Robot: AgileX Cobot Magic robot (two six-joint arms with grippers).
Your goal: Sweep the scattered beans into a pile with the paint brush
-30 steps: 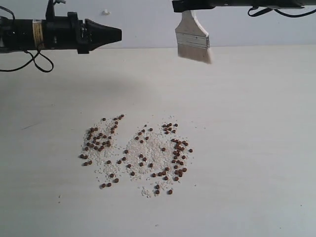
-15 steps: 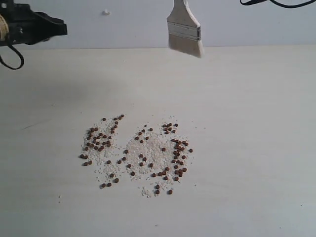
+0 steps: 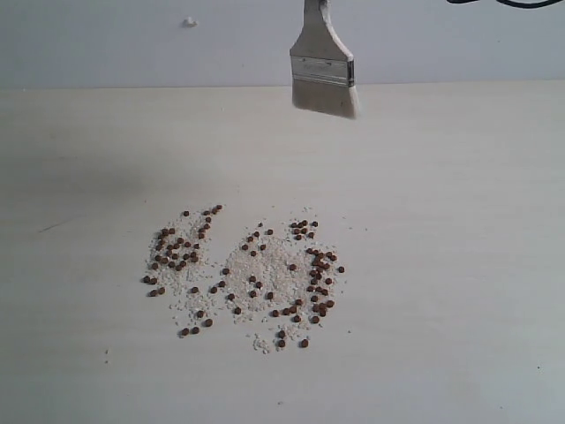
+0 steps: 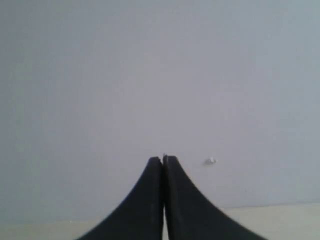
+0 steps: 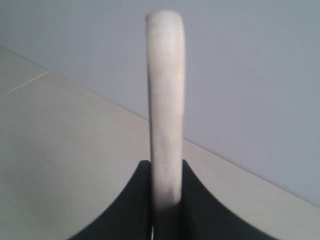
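Reddish-brown, tiny round beans point(image 3: 252, 281) are seen strewn across the lower centre of the exterior view, mixed with fine white grains point(image 3: 265, 262) in two loose patches on the pale wooden tabletop point(image 3: 459, 265); no dense pile has been formed yet. Farther back, at the upper centre of that frame, the wide flat paint brush with silver ferrule and off-white bristles point(image 3: 322, 75) is held upright with its bristles downward, well apart from the scatter and apparently lifted off the surface. Its pale wooden handle is clamped edge-on between the black jaws of the right gripper point(image 5: 165, 165). The black left gripper point(image 4: 163, 159) is pressed closed on nothing and is pointed at the plain grey wall point(image 3: 132, 44). For the sweep to be done well, the bristles should be set down just beyond the outer edge of the scatter, pressed only lightly, and drawn inward with the broad face square to the stroke. Slow, short passes from each side are advised, since round beans are likely to roll away.
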